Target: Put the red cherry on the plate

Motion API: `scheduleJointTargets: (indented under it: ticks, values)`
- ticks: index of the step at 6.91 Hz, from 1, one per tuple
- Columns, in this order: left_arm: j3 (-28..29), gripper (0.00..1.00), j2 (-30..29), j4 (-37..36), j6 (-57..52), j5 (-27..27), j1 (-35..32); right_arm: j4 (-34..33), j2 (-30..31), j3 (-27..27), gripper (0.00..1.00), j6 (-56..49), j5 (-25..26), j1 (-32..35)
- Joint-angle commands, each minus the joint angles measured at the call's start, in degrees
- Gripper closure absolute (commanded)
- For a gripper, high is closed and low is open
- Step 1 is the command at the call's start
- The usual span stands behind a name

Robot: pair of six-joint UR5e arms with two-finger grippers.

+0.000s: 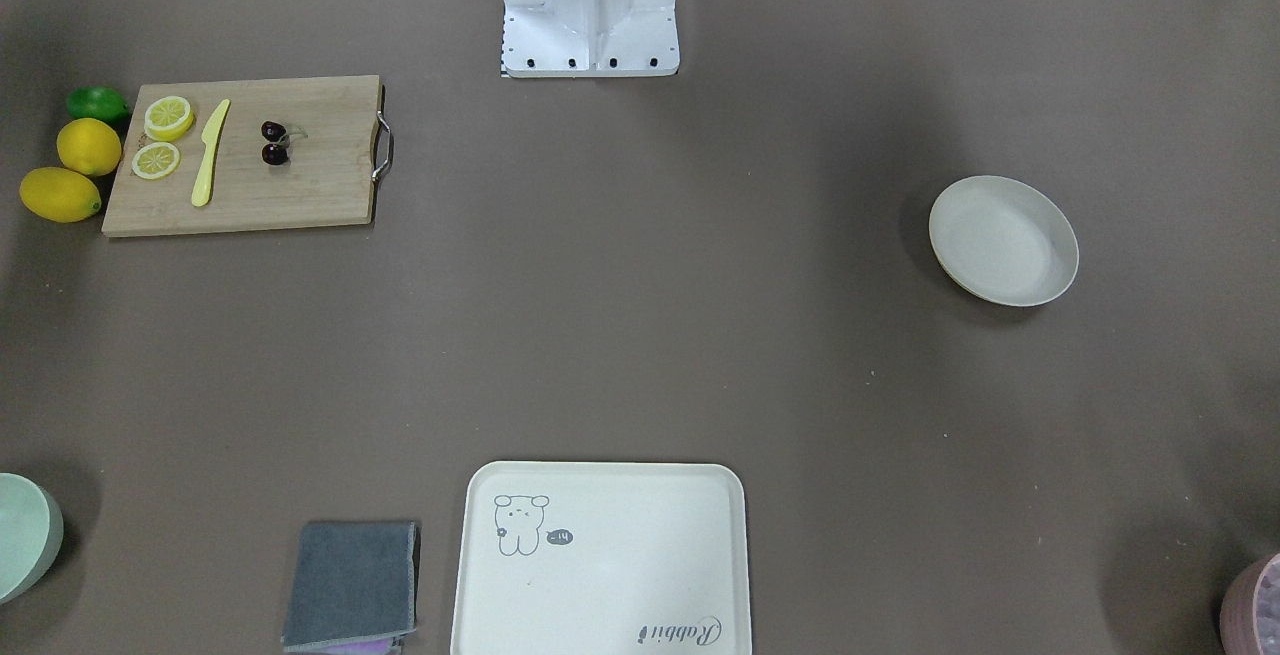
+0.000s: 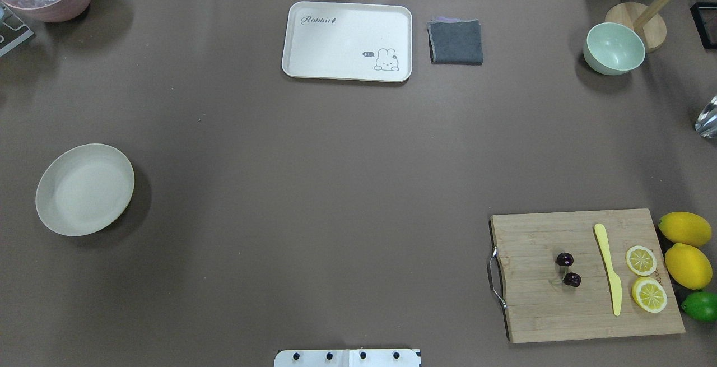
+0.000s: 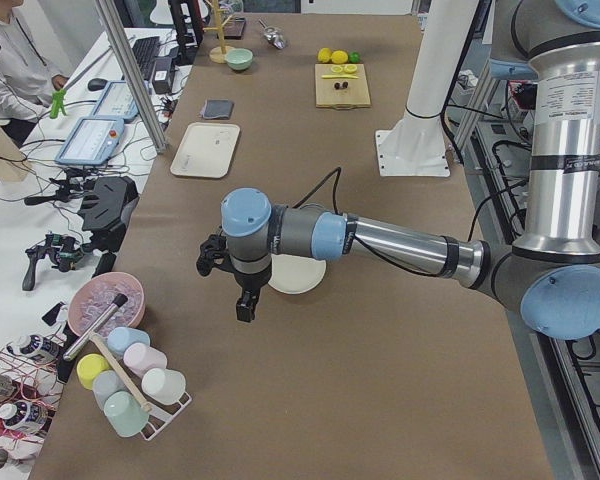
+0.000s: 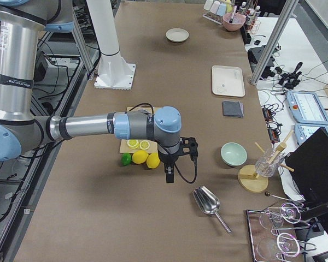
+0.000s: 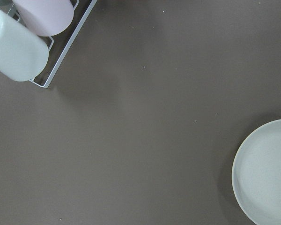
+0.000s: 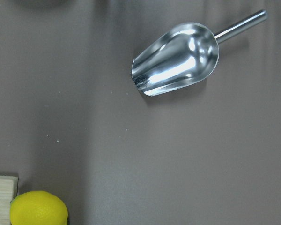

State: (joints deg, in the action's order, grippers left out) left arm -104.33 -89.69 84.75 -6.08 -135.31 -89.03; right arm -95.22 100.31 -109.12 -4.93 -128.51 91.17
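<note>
Right gripper (image 4: 169,176) is held near the cutting board (image 2: 585,311), jaws open and empty. Red cherry (image 2: 568,269) is seen on the board beside the knife (image 2: 609,269); plate (image 2: 84,189) is set well apart from the board. The cherry is judged light, glossy and roll-prone; a pinch at the joined stems is advised.

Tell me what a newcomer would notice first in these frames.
The wooden cutting board on the robot's right, carrying lemon slices, a yellow knife and the red cherry. Far across the brown table, the plate sits alone and bare on the robot's left. In the side views, the left arm and right arm hang over the table's ends.
</note>
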Motion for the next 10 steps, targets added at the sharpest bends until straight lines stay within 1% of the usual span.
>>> scheduleJointTargets:
  ticks: [1,2,3,4,5,6,8,9,10]
  values:
    - [-2.2,0.02,-2.4,0.9,0.0,-0.5,-0.2,0.0,-1.3,-1.0,0.0,0.0,-0.4,2.3]
    - [-2.5,0.02,-2.8,4.0,-0.3,-0.4,-0.2,0.0,-1.2,-1.3,0.0,-0.2,-0.4,3.0]
    - [0.3,0.02,-2.7,11.9,0.4,-0.3,-0.2,0.0,-1.3,-1.1,0.0,-0.3,-0.4,3.0]
    - [1.9,0.02,-3.7,11.1,2.2,-2.5,-0.1,0.1,-1.2,-1.0,0.0,-0.6,-0.5,3.0]
    - [2.0,0.02,-3.4,11.8,2.7,-7.9,-0.2,0.1,-1.3,-1.4,0.0,-0.3,-0.5,3.0]
    - [1.9,0.02,-3.0,12.1,2.7,-8.5,-0.3,0.1,-1.3,-1.5,0.0,-0.5,-0.5,3.0]
    - [2.5,0.02,-1.3,18.7,3.3,-8.5,-0.3,0.2,-1.3,-1.8,0.0,-0.6,-0.6,3.0]
    - [2.1,0.02,-1.4,18.9,3.4,-8.4,-0.2,1.3,-1.3,-2.1,0.0,0.1,-1.2,2.9]
    - [2.2,0.02,-2.1,19.0,6.4,-8.3,1.1,1.4,-1.1,-2.1,0.0,0.9,-3.3,2.7]
